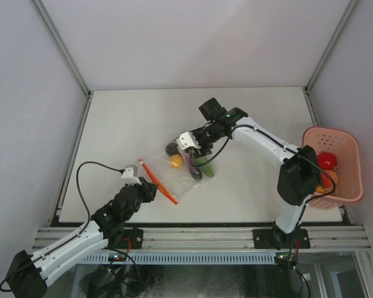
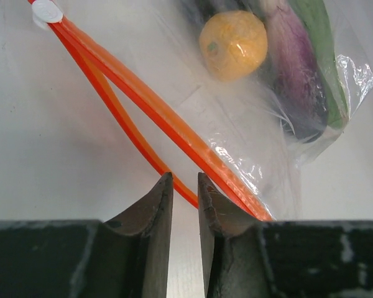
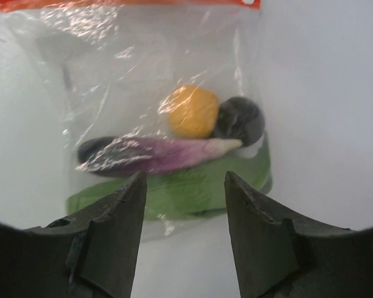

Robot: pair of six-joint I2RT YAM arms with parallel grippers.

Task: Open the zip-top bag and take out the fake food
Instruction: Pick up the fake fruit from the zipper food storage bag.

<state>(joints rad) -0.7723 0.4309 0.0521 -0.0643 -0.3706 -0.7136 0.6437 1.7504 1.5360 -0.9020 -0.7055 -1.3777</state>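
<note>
The clear zip-top bag (image 1: 173, 176) lies flat mid-table, its orange zip strip (image 2: 143, 102) parted into two lips, with a white slider (image 2: 46, 11) at the far end. Fake food lies in its closed end: an orange ball (image 3: 193, 112), a dark round piece (image 3: 239, 119), a long purple piece (image 3: 161, 155) and a long green piece (image 3: 199, 189). My left gripper (image 2: 185, 177) stands at the strip, its jaws drawn narrow, and the thin near lip crosses between the tips. My right gripper (image 3: 185, 179) hovers open over the bag's closed end, with nothing between its fingers.
A pink perforated basket (image 1: 354, 167) stands at the table's right edge beside the right arm, with a red ball (image 1: 326, 160) and an orange piece (image 1: 331, 179) in it. Grey walls enclose the table on three sides.
</note>
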